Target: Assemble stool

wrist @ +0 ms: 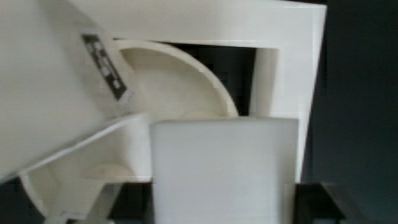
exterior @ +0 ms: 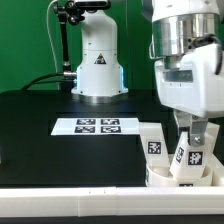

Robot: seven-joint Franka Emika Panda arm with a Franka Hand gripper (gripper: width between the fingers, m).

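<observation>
Hand (exterior: pixel 190 137) sits low at the exterior view's right front corner of the counter (exterior: pixel 40 120), directly over the seat disc (exterior: pixel 165 178); fingers pinch an upright leg (exterior: pixel 189 153) with its tag facing the camera. Leg's long axis looks near vertical, lower end at or inside the seat's rim; contact with the recess can't be confirmed. A second leg (exterior: pixel 153 143) stands in the seat just beside it on the exterior view's left, slightly tilted, close to the held one but apparently not touching.

Wrist view: held leg (wrist: pixel 222 165) fills the near middle between the dark fingertips, curved seat rim (wrist: pixel 187 95) straight beyond it, tagged leg (wrist: pixel 89 70) close alongside. So the target lies straight below the hand, and the move is judged a short downward push or twist along the leg's axis.

Room is tight: white rail (exterior: pixel 90 193) runs just in front of the seat, neighbouring leg crowds one side. Marker board (exterior: pixel 97 126) is well apart towards the exterior view's left, open counter there. Robot base (exterior: pixel 97 65) far behind. Risk judged: knocking the standing leg
</observation>
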